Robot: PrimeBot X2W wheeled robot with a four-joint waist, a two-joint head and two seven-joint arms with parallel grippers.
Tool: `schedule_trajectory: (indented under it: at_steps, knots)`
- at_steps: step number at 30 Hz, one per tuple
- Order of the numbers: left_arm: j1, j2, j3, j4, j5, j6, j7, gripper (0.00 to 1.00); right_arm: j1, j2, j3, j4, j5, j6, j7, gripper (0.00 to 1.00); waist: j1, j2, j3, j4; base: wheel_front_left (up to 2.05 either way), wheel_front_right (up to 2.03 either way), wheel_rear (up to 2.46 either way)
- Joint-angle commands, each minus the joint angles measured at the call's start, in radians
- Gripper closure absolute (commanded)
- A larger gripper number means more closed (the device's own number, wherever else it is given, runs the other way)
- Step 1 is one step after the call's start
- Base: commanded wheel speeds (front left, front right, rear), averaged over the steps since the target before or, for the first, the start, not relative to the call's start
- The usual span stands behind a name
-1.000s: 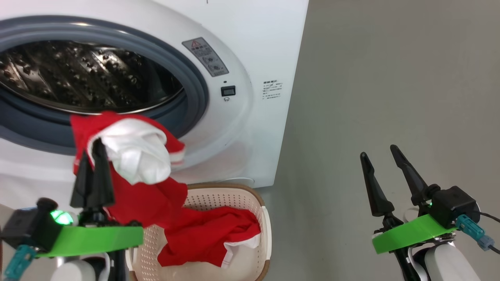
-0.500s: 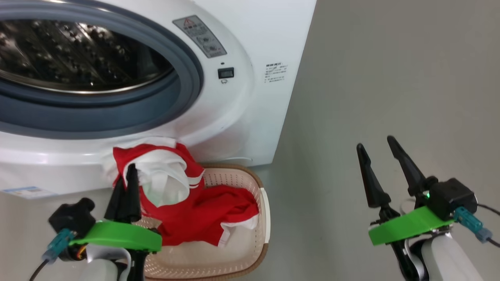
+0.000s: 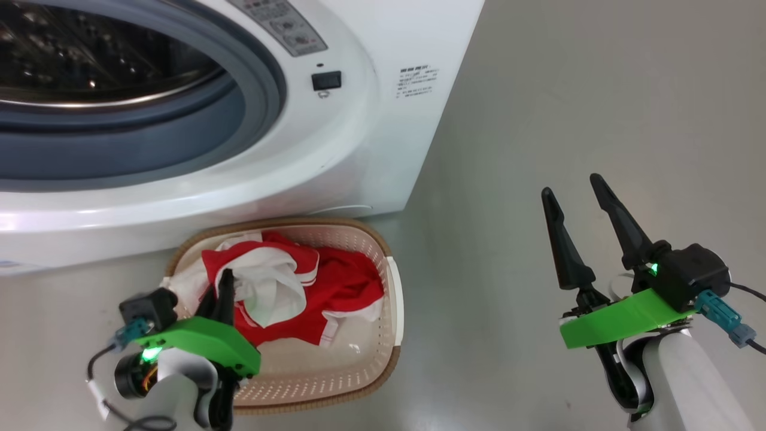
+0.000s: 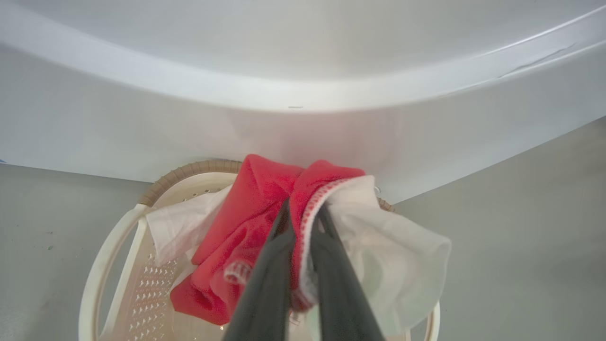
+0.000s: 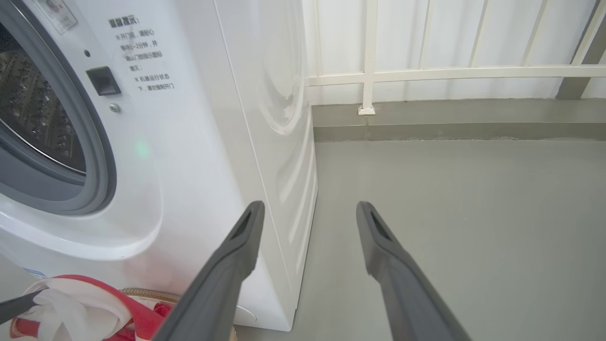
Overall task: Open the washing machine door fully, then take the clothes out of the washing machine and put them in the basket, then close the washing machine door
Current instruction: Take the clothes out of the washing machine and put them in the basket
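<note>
The white washing machine (image 3: 359, 137) stands with its drum mouth (image 3: 90, 66) uncovered; its door is out of view. On the floor in front sits the cream basket (image 3: 392, 299) with red and white clothes (image 3: 341, 281) in it. My left gripper (image 3: 222, 286) is low over the basket's left half, shut on a red and white garment (image 4: 255, 199) that hangs from the fingertips just above the basket rim (image 4: 94, 284). My right gripper (image 3: 570, 184) is off to the right over bare floor, open and holding nothing; its own view shows the gripper (image 5: 308, 206) beside the machine (image 5: 213, 142).
Grey floor (image 3: 568, 90) stretches to the right of the machine and basket. In the right wrist view, a white railing (image 5: 369, 71) and a low grey kerb (image 5: 450, 123) close off the far side.
My left gripper has brought the garment down from the drum's lip into the basket. The head view has tilted downward. The right gripper stays open in about the same place.
</note>
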Motion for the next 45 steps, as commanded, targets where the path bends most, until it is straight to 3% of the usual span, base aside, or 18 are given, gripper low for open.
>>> schedule_trajectory:
  at_steps: [1,12,23,25,26,27,38,45]
  knots:
    - [-0.024,0.017,0.019,0.009,0.0,-0.009,-0.006,1.0,-0.012,0.002,0.022,-0.022,-0.003,0.005,-0.006,0.0,0.0,0.0,0.025,-0.01,0.0,0.0,0.0]
    - [-0.18,0.027,-0.056,0.35,0.015,-0.033,0.063,1.0,-0.05,0.003,0.053,-0.015,0.001,0.005,-0.006,0.0,0.0,0.0,0.094,-0.045,0.0,0.0,0.0]
    - [-0.202,0.063,-0.068,0.415,0.013,-0.014,0.107,1.0,-0.059,0.003,0.056,-0.015,0.005,0.005,-0.006,0.0,0.0,0.0,0.127,-0.072,0.0,0.0,0.0]
    - [-0.203,0.065,-0.074,0.417,0.017,-0.014,0.094,0.54,-0.059,0.003,0.055,-0.012,0.006,0.005,-0.006,0.0,0.0,0.0,0.124,-0.072,0.0,0.0,0.0]
    - [-0.205,0.065,-0.078,0.417,0.019,-0.016,0.084,0.04,-0.059,0.003,0.054,-0.011,0.007,0.005,-0.006,0.0,0.0,0.0,0.121,-0.071,0.0,0.0,0.0]
    - [-0.207,0.064,-0.08,0.417,0.018,-0.02,0.074,0.0,-0.058,0.003,0.053,-0.008,0.006,0.005,-0.006,0.0,0.0,0.0,0.115,-0.068,0.0,0.0,0.0]
    - [-0.192,0.056,-0.088,0.37,0.01,-0.044,-0.002,0.0,-0.04,0.003,0.047,0.007,0.001,0.005,-0.006,0.0,0.0,0.0,0.015,-0.03,0.0,0.0,0.0]
    - [-0.096,0.062,-0.029,0.194,-0.006,-0.049,-0.006,0.0,-0.005,0.003,0.023,0.016,-0.016,0.005,-0.006,0.0,0.0,0.0,-0.085,0.008,0.0,0.0,0.0]
